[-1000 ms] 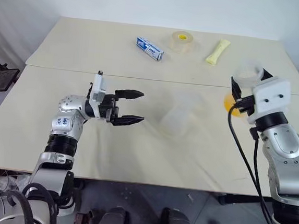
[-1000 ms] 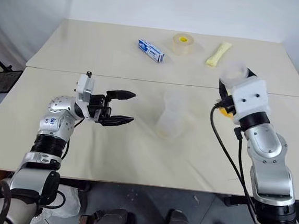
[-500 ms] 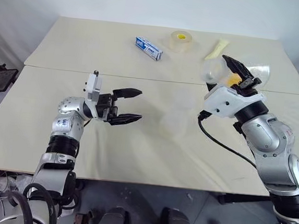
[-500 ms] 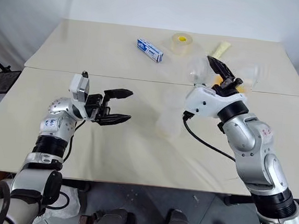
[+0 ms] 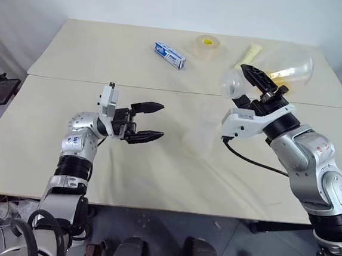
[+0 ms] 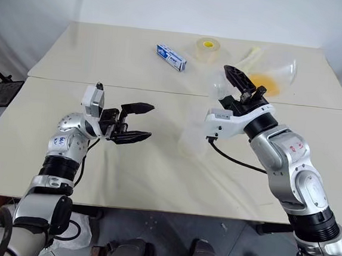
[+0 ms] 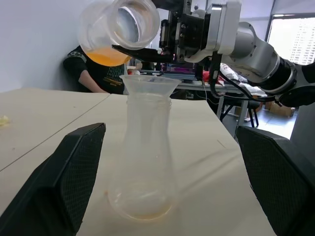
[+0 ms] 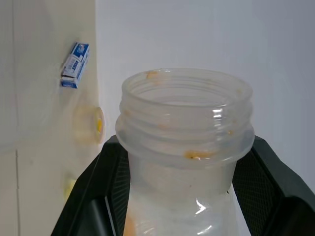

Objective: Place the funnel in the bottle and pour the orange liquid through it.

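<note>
Beige covers the table (image 5: 49,147), which spans most of the frame. Right of centre, the right gripper (image 5: 260,83) is clamped on the neck of a clear round flask (image 5: 271,74), tipped on its side with its mouth toward the centre; the orange liquid (image 6: 264,85) pools in its round body at the upper right. Just below and left of that mouth, in the middle of the frame, stands the bottle (image 5: 202,131), upright, pale and see-through. From the left wrist view a funnel (image 7: 150,84) sits in the bottle's mouth, with the flask's mouth just above it. At centre left, the left gripper (image 5: 153,122) hovers with its fingers spread wide, pointing at the bottle and apart from it. Along the top edge lie a blue box (image 5: 171,55), a tape roll (image 5: 207,47) and a pale yellow packet (image 5: 249,51).
</note>
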Available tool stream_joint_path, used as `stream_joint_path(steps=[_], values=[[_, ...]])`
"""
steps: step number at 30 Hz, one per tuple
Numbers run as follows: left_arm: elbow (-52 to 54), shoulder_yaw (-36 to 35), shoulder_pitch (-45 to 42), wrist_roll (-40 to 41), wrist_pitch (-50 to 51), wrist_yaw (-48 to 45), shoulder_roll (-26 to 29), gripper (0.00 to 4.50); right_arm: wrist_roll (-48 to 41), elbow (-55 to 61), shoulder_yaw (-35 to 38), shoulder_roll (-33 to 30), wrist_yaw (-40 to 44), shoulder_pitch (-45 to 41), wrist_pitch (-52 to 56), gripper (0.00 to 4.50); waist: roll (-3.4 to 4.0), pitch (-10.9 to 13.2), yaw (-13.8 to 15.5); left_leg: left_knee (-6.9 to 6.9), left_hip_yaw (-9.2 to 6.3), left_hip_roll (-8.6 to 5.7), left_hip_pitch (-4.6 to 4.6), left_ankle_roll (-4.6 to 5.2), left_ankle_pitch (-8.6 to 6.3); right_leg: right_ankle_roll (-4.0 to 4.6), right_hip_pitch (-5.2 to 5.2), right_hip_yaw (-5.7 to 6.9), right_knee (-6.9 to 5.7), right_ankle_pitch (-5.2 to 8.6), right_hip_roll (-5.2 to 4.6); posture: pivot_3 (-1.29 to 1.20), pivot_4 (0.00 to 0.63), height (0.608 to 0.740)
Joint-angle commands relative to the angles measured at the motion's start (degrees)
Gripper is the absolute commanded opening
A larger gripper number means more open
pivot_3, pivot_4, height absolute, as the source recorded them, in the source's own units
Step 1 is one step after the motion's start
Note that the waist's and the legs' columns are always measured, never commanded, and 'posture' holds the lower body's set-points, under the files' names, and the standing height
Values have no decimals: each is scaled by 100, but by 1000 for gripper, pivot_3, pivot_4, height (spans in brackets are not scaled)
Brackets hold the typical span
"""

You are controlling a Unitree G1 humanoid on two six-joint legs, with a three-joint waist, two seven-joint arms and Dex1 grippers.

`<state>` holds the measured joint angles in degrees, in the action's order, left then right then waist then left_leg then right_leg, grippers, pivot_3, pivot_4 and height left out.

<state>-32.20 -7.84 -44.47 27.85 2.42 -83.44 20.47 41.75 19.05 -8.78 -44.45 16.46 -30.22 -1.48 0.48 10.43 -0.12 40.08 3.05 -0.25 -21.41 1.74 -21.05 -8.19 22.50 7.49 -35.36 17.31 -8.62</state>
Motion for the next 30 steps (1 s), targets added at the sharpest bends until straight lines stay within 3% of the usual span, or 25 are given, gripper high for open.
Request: stream_joint_path(steps=[1,30], values=[[90,-4,-130,72,-34,-2,-2,4500,237,8,214,-136,-243,-75,-333,2455,0,0,-3,0,0,0,0,0,0,0,0,0,0,0,0,0,150,740],[160,1,-143,93,33,47,-27,4500,985,-649,311,-352,-857,-187,-1472,2455,0,0,-5,0,0,1,0,0,0,0,0,0,0,0,0,0,150,740]])
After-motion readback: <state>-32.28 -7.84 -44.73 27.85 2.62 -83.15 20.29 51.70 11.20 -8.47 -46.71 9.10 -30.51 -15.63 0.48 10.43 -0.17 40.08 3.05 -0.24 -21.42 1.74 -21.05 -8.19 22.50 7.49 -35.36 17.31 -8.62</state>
